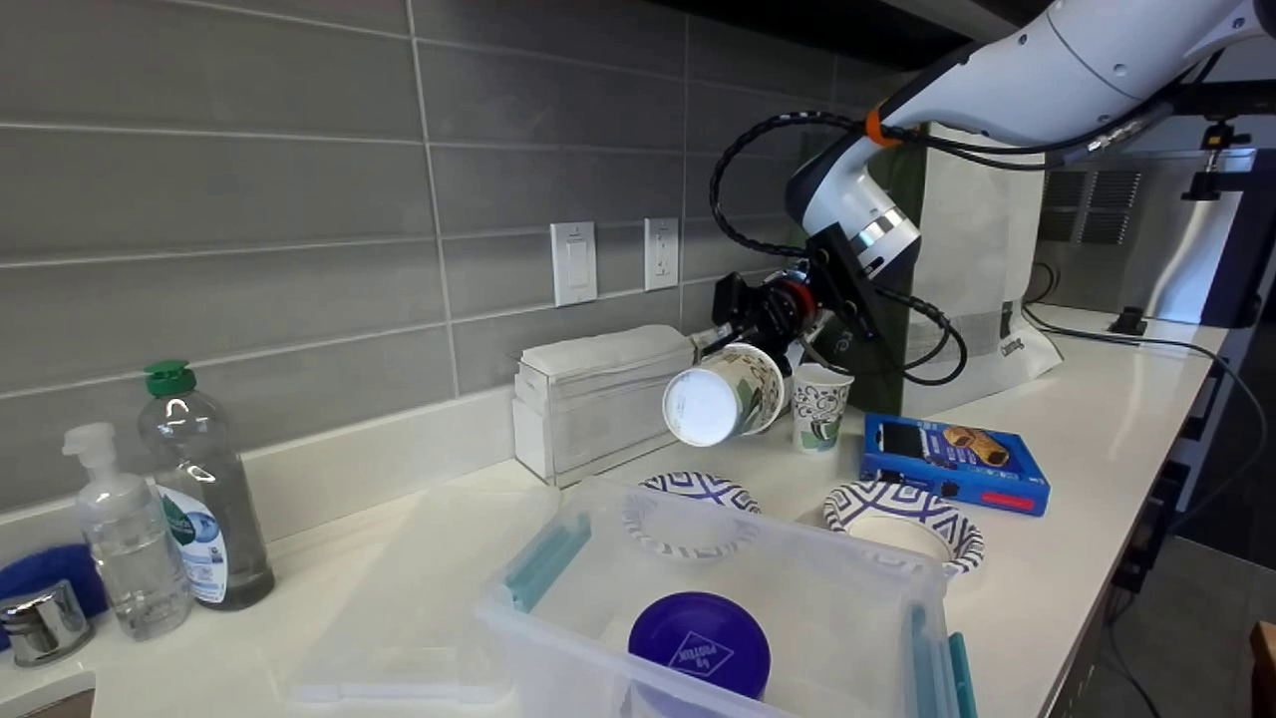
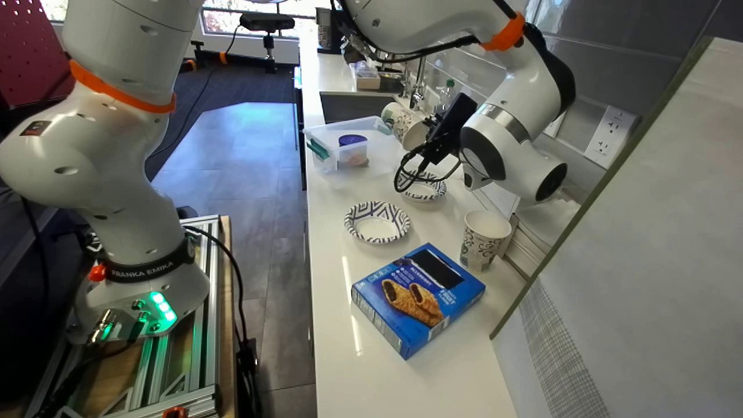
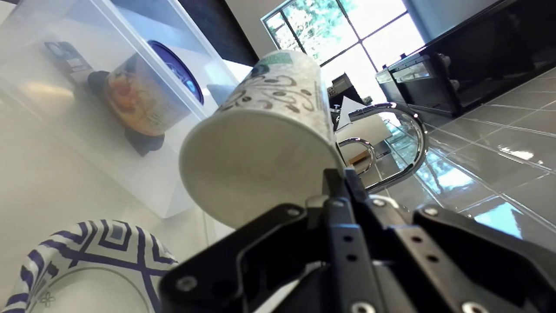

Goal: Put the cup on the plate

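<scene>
Fingers (image 3: 333, 184) pinching the rim of a tipped paper cup (image 3: 263, 134), held above the desk (image 2: 371, 383), blue-rimmed white plate (image 2: 377, 228) nearer its front edge, another plate (image 2: 424, 191) nearer the wall edge

In the wrist view, the cup (image 3: 260, 143) beyond the end effector (image 3: 345, 180) hides its base. The jar's label (image 3: 147, 95), leftward, is blurred.

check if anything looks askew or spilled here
The white paper cup with dark swirls and green print looks askew: pinched at its rim by the black gripper, it hangs midair, tipped well over, while the similar printed white paper cup on the glossy white counter stands upright. No spill shows.
</scene>
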Tool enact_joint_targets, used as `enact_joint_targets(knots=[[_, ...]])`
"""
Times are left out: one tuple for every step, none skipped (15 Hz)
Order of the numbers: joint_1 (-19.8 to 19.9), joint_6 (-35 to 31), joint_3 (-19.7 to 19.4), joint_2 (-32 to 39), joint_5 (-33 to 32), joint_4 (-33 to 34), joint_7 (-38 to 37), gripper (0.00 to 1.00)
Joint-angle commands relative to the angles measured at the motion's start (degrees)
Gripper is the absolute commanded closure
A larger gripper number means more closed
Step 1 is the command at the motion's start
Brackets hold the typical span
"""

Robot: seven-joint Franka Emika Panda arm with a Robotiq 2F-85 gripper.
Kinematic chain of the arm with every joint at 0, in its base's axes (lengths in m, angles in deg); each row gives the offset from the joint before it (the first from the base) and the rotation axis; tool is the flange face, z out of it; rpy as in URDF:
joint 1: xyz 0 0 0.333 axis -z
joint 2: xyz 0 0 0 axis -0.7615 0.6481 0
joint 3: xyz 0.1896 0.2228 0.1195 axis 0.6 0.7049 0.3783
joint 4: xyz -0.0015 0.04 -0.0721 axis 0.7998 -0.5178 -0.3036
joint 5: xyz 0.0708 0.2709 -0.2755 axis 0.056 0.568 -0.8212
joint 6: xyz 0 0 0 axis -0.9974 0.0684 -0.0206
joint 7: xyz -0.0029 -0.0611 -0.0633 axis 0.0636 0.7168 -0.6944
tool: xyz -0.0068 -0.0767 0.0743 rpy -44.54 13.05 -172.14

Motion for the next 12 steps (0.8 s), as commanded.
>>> enact_joint_targets(knots=[[0.55,1.42,0.18,-0.33,1.08,-0.28,0.2,0.99],[0.84,1.68,0.33,-0.93,1.99,-1.26,1.19,0.99],[1.22,2.12,0.46,-1.45,3.44,-2.4,1.74,0.99],[1.38,2.09,0.39,-1.95,4.93,-3.31,2.12,0.99],[1.49,1.99,0.21,-2.66,6.21,-4.37,2.37,0.99],[1.41,0.8,-0.13,-3.62,7.49,-5.64,3.19,0.99],[1.39,0.37,-0.43,-4.44,8.38,-6.78,3.69,0.99],[1.09,-0.36,-0.83,-5.44,8.56,-8.19,4.14,0.99],[0.9,-0.82,-1.14,-6.37,8.78,-9.42,4.74,0.99],[0.46,-1.71,-1.47,-7.72,8.68,-11.08,5.42,0.99],[0.22,-2.44,-1.63,-8.78,8.95,-12.46,6.21,0.99],[-0.2,-4.41,-1.7,-10.27,9.92,-14.37,7.5,0.99]])
